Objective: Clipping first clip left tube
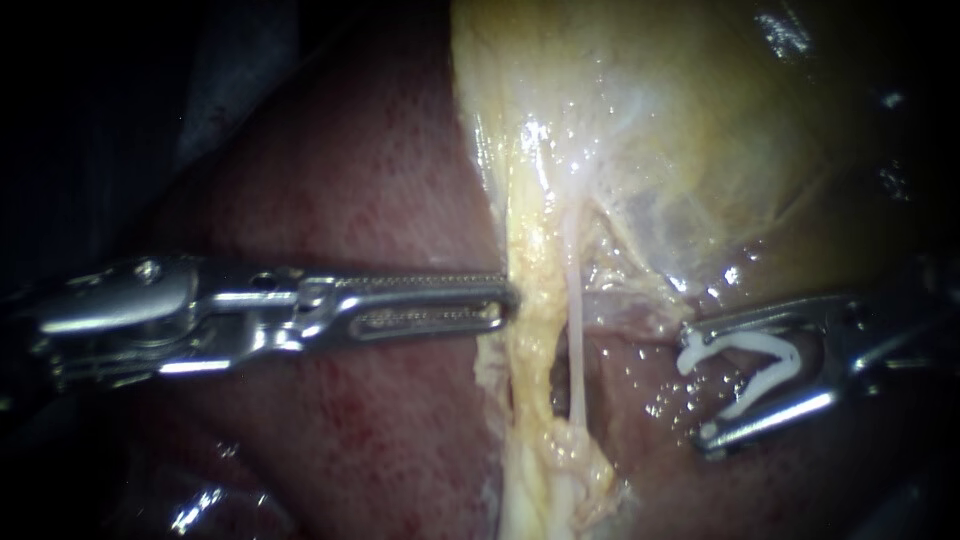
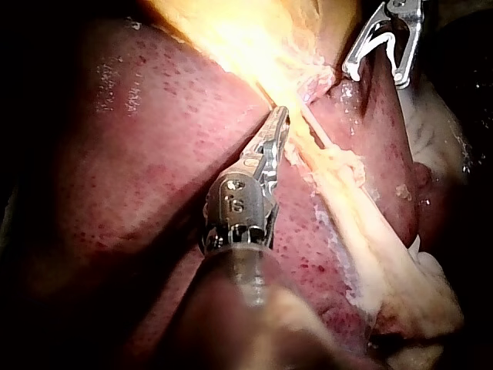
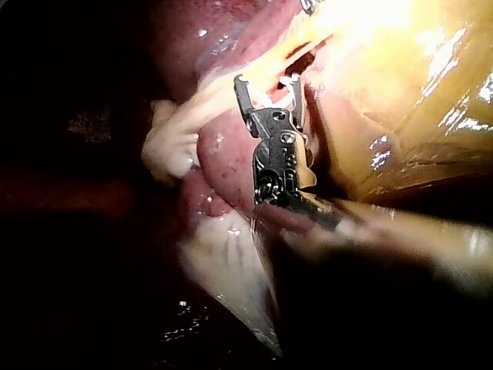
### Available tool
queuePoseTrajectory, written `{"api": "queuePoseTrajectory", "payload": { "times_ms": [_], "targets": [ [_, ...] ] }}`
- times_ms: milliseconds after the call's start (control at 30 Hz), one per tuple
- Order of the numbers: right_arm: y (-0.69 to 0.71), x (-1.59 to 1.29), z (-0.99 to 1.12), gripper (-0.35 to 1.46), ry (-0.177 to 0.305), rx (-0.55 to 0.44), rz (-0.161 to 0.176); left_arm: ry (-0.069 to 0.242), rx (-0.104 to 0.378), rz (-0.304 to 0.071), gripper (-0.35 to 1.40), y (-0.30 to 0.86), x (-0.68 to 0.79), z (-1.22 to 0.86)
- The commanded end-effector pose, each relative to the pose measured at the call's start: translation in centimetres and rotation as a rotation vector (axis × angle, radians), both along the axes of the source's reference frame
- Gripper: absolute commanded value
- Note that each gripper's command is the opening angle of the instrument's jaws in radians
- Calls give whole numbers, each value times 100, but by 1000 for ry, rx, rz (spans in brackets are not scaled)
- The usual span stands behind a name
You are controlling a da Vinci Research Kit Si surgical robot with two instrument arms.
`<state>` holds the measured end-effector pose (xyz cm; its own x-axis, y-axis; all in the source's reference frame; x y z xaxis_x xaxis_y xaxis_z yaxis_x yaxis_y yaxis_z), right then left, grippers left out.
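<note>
Our left instrument [image 1: 505, 300] reaches in across the liver [image 1: 350, 190]; its jaws lie closed together, tips pressed to the near edge of the left tube [image 1: 530, 350], a thick yellow fatty strand; whether they pinch any of it we cannot tell. Just right of that strand, across a narrow slit, runs a thin pale tube [image 1: 575, 330]; both run down from the gallbladder [image 1: 700, 120], yellow-green, at upper right. Further right, over the liver, our right instrument [image 1: 697, 388] hovers; its jaws stand wide, both touching the white clip [image 1: 762, 385] seated between them; the clip lies clear of both tubes.
</note>
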<state>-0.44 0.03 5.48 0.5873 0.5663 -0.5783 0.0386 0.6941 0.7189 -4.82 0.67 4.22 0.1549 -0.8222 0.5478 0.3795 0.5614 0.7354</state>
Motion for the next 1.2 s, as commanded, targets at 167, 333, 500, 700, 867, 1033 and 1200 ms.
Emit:
{"api": "queuePoseTrajectory", "payload": {
  "times_ms": [167,333,500,700,867,1033,1200],
  "targets": [
    [0,0,0,58,0,0,0,-3,0,-1,-35,0,1,-2],
    [0,0,0,58,0,0,1,-15,4,3,-35,-1,11,-16],
    [0,3,0,58,-1,0,2,-29,4,-6,-35,-4,24,-37],
    [-1,7,1,58,-2,-1,5,-34,6,-5,-35,-8,35,-50],
    [-3,15,1,58,-5,-2,9,-42,4,-10,-35,-6,38,-52],
    [-5,28,1,58,-6,-10,14,-44,4,-14,-35,-5,39,-57],
    [-11,47,8,58,-8,-17,15,-46,4,-16,-35,-6,39,-59]
  ]
}}
